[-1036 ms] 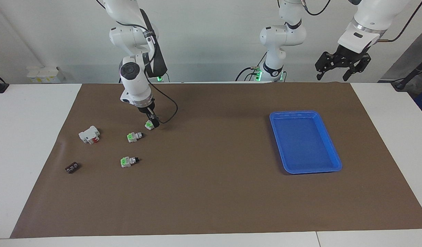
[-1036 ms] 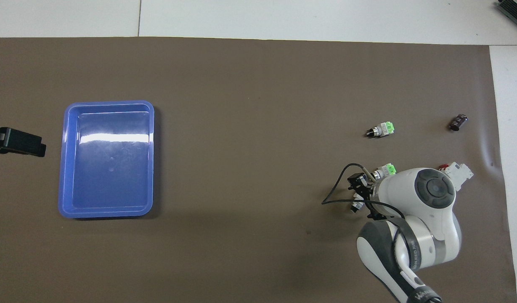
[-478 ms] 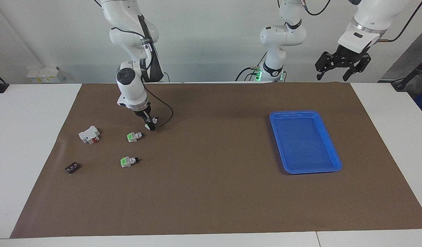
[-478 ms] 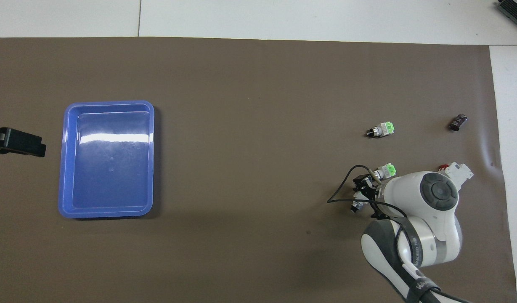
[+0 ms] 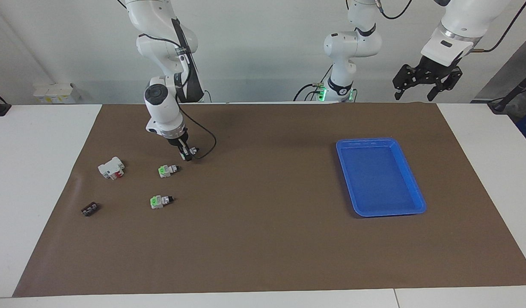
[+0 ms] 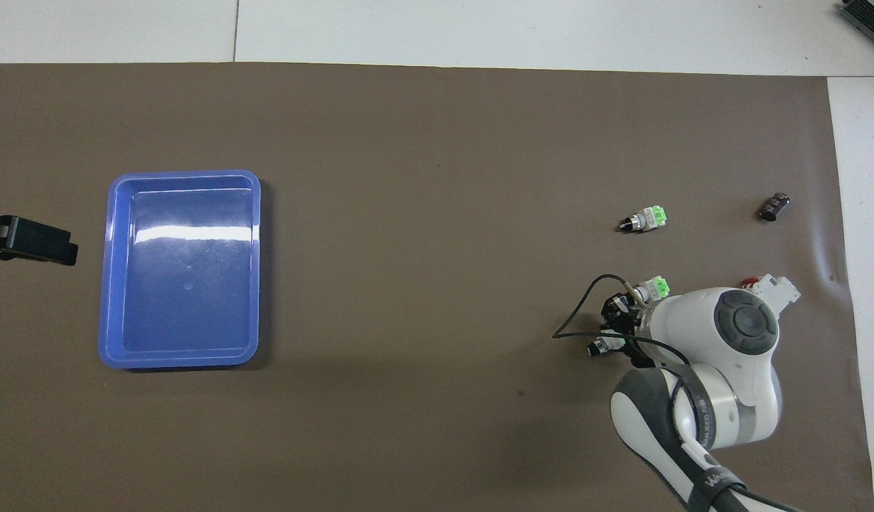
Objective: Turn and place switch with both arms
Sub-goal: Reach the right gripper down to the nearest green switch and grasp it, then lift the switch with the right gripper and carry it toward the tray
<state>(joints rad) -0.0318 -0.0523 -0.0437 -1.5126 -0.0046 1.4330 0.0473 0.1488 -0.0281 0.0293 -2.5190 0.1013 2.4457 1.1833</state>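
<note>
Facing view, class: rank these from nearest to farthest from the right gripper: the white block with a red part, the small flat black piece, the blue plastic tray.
1. The white block with a red part, beside the right gripper, toward the right arm's end.
2. The small flat black piece, farther from the robots, near the mat's edge.
3. The blue plastic tray, toward the left arm's end.

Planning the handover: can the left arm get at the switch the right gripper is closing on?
Probably yes: the right gripper is closing on the switch down at the mat, and the left gripper waits raised, nothing between them.
</note>
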